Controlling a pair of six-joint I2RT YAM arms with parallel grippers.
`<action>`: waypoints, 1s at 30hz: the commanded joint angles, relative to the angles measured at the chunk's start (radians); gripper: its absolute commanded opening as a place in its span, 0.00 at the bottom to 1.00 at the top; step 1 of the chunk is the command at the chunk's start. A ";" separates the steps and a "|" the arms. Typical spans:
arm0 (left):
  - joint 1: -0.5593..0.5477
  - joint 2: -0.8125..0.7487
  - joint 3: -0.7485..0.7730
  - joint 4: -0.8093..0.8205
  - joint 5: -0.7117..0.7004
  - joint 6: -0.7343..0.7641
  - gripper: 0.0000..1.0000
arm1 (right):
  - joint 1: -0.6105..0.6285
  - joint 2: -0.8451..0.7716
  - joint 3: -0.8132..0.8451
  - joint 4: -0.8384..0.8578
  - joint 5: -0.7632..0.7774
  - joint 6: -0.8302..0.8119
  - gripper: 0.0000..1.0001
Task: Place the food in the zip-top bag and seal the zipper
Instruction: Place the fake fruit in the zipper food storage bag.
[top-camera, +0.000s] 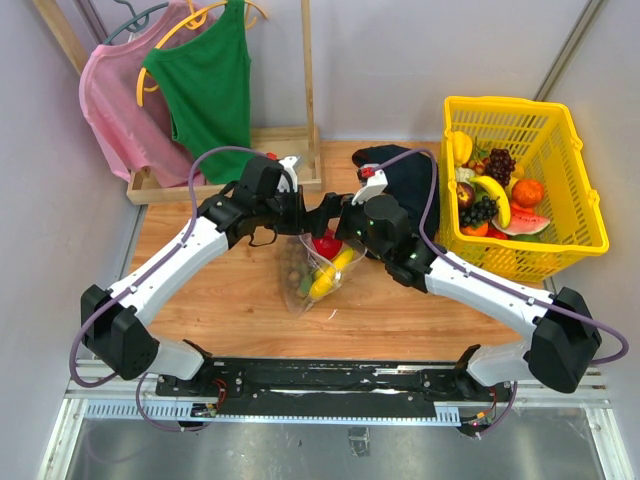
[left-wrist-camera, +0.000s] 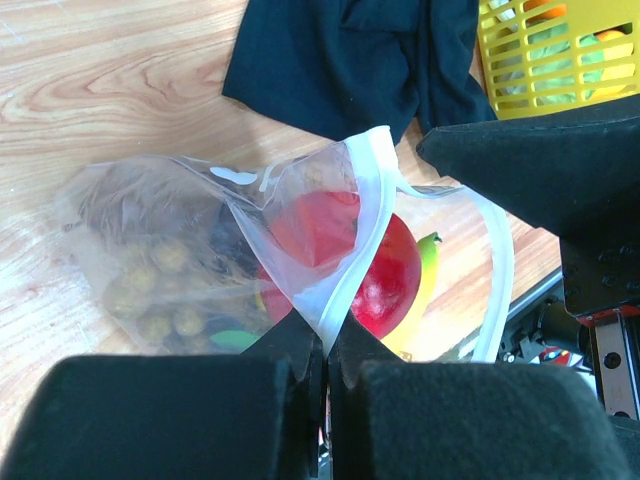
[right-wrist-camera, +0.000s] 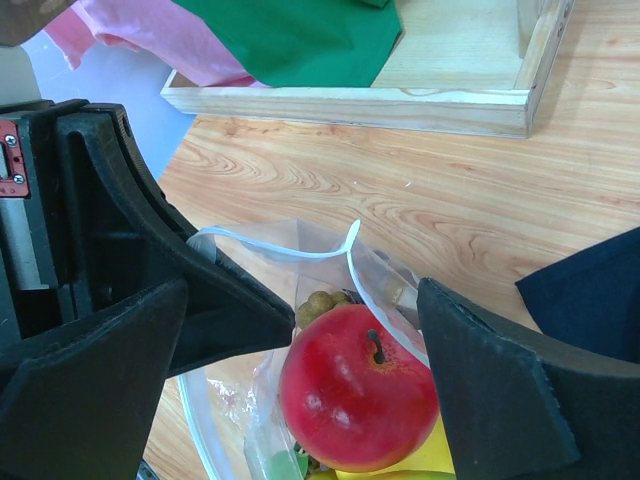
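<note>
The clear zip-top bag (top-camera: 300, 285) lies on the wooden table between both arms, its mouth held up. My left gripper (left-wrist-camera: 328, 345) is shut on the zipper (left-wrist-camera: 372, 225) at the mouth's edge. Inside lie tan longans (left-wrist-camera: 160, 290), a yellow banana (left-wrist-camera: 427, 262) and a red apple (right-wrist-camera: 355, 390). The apple lies in the bag below the fingers of my right gripper (right-wrist-camera: 305, 330), which stands open at the mouth. In the top view the apple (top-camera: 326, 244) shows between the left gripper (top-camera: 303, 222) and the right gripper (top-camera: 335, 235).
A yellow lattice basket (top-camera: 500, 103) with more fruit stands at the right. A dark navy cloth (top-camera: 400, 170) lies just behind the bag. A wooden rack base (top-camera: 290, 150) with a green top (top-camera: 205, 90) and a pink one stands at the back left.
</note>
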 joint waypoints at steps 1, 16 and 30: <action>-0.002 -0.036 -0.006 0.038 0.031 -0.008 0.00 | 0.014 -0.025 0.027 0.005 0.009 -0.029 0.99; -0.001 -0.058 -0.013 0.021 0.012 -0.003 0.00 | -0.033 -0.203 0.118 -0.580 0.018 -0.134 0.99; -0.001 -0.068 -0.031 0.012 0.002 -0.003 0.01 | -0.063 -0.146 0.097 -0.769 -0.051 -0.075 0.71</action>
